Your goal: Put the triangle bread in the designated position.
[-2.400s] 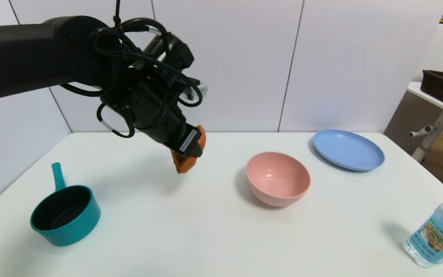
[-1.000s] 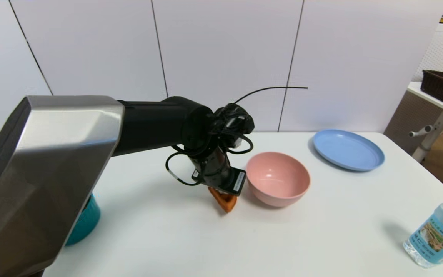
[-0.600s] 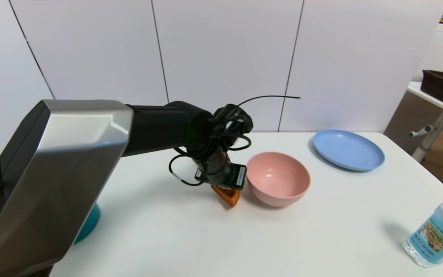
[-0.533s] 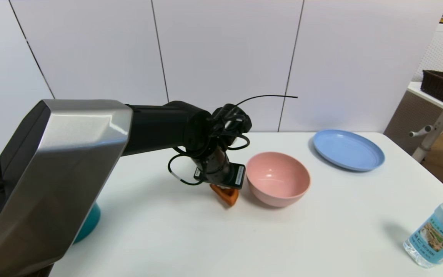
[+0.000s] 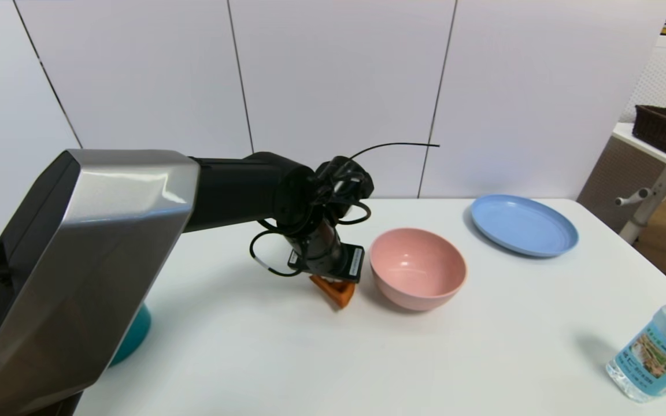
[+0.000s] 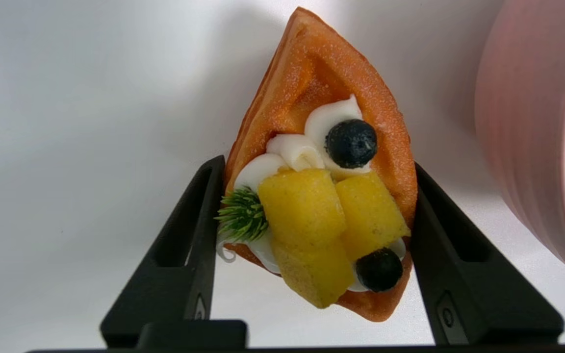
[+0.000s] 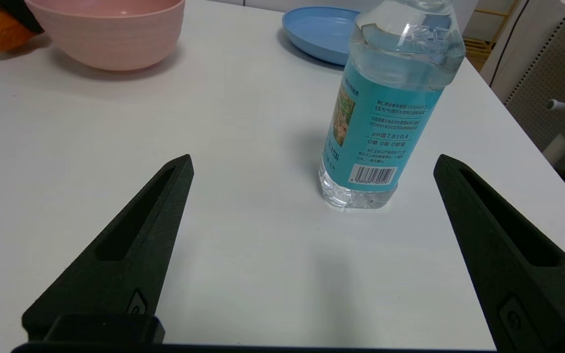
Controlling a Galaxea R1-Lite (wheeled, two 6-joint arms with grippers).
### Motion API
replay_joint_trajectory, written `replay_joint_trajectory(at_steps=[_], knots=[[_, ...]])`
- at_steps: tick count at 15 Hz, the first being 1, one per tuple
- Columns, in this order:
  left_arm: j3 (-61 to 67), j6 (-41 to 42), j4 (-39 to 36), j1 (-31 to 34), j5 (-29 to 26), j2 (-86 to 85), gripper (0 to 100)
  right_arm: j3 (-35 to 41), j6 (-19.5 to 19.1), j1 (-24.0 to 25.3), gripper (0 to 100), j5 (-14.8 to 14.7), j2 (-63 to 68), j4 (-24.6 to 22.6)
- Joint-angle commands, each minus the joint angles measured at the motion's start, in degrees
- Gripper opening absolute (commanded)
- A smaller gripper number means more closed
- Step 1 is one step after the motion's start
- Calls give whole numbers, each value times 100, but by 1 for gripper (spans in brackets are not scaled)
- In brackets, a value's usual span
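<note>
On the white table [image 5: 321, 358], the pink bowl [image 5: 417, 267] stands mid-table, the blue plate [image 5: 522, 224] behind it to the right. The left pincer [image 6: 314, 171] grips the triangle bread [image 6: 319, 206] by its sides, low over the table just left of the bowl. Near the water bottle [image 7: 388, 105], the right pincer [image 7: 312, 169] is spread wide, holding nothing.
</note>
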Motion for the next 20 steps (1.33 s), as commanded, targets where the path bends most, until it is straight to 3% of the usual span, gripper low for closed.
replay_joint_trajectory(at_steps=[1, 8, 14, 16, 20], knots=[[0, 7, -242, 2, -7, 52, 100, 9, -8, 2, 100, 6, 7, 0], [-17, -2, -216, 11, -7, -265, 100, 9, -8, 2, 100, 6, 7, 0], [18, 147, 812, 108, 2, -2119, 100, 9, -8, 2, 100, 6, 7, 0], [18, 833, 1313, 301, 327, -3350, 100, 9, -8, 2, 100, 6, 7, 0], [36, 2230, 1392, 907, 1795, -5292, 100, 9, -8, 2, 100, 6, 7, 0]])
